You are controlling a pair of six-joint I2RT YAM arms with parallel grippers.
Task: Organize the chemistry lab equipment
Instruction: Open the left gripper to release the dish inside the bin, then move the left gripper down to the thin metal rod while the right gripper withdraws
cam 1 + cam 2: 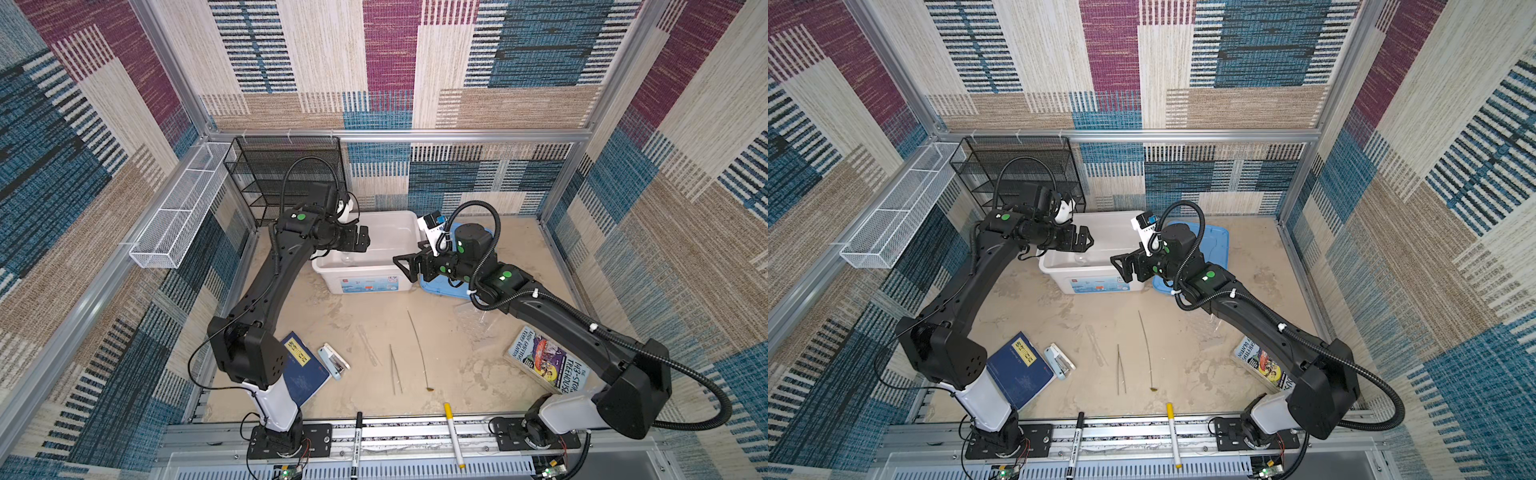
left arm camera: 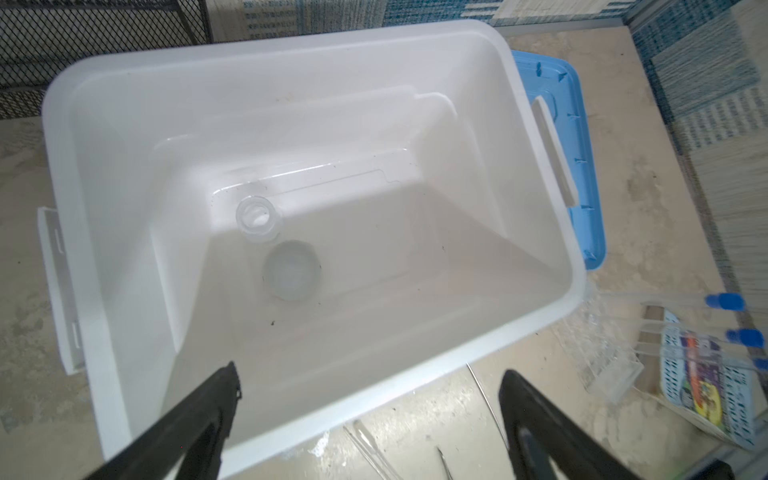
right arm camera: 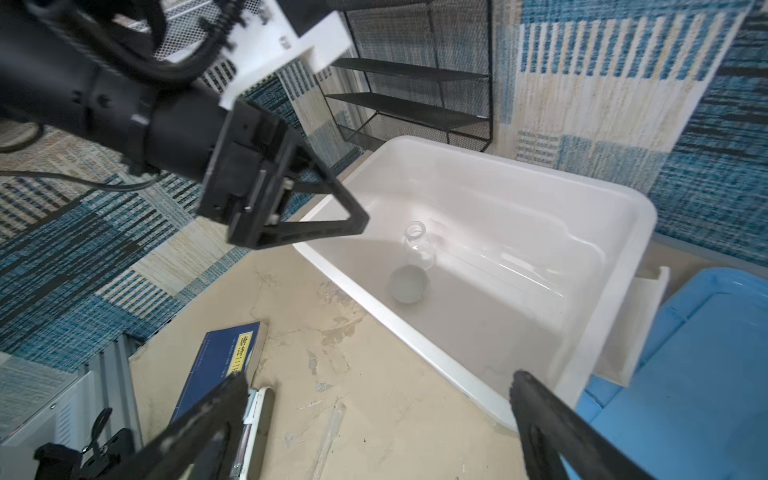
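With jaws apart, the left gripper (image 1: pixel 365 240) and right gripper (image 1: pixel 401 270) hover at the white bin (image 1: pixel 324 272), while the metal tweezers (image 1: pixel 395 368) lie front-to-back on the worktop (image 1: pixel 457 353) nearer the arms' bases, midway between both arms.

Place: a robot test cell is shown.
Walls: patterned carpet (image 1: pixel 536 54) is hung inside a metal frame (image 1: pixel 399 135) on all sides.
Machinery: a left arm (image 1: pixel 266 291) and a right arm (image 1: pixel 561 328) are bolted to a rail (image 1: pixel 407 436) at 6 o'clock.
Storage: a wire shelf (image 1: pixel 291 166) is set at 11 o'clock.
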